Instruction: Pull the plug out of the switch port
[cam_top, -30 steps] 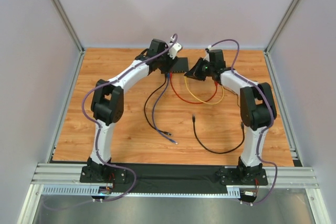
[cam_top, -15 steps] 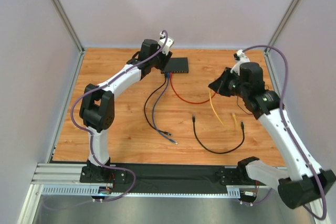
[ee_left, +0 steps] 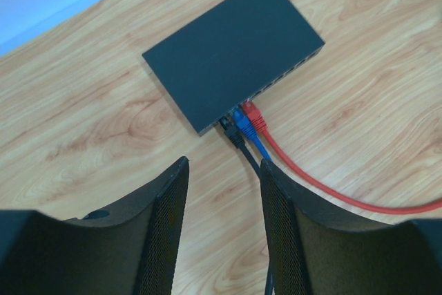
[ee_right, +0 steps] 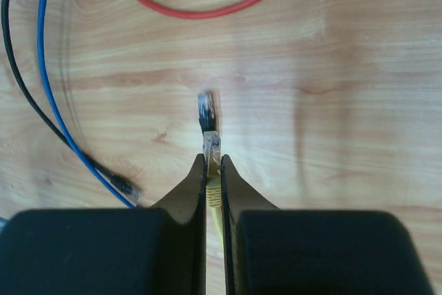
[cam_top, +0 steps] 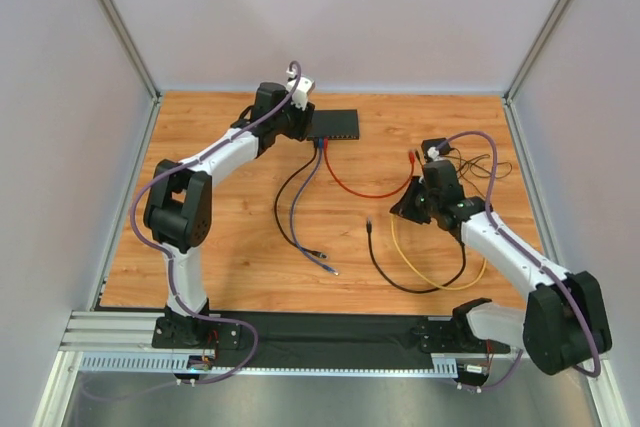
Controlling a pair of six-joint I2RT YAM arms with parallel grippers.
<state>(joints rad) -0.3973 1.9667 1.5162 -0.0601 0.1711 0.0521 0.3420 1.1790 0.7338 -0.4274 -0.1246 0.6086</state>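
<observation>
The flat black rectangular switch (cam_top: 337, 124) is being carried by the wooden worktop (cam_top: 230, 247) near its far edge, a little left of centre, with its row of sockets being turned toward the arms. Three sockets at one end of that row are being occupied, side by side, by a black plug (ee_left: 226, 128), a blue plug (ee_left: 241, 121) and a red plug (ee_left: 254, 114), and their cables are being trailed toward the near side.

The yellow plug (ee_right: 212, 144), clear at the tip and yellow at the boot, is being held well apart from the switch, over the right half of the worktop. It is being pinched between the fingers of the right claw (ee_right: 213, 162), which is being pressed shut down to the plug's width. From there the yellow cable (cam_top: 396, 247) is being draped in a loop across the wood. Just beyond the plug's tip, the loose end of a thin black cable (ee_right: 206, 107) is being shown, blurred, on the worktop.

The left claw (ee_left: 221, 170) is being held above the worktop near the socket side of the switch, its fingers being spread half open with nothing gripped between them. A small black power adapter (cam_top: 434, 147) with thin black wire is being carried by the worktop just beyond the right claw.
</observation>
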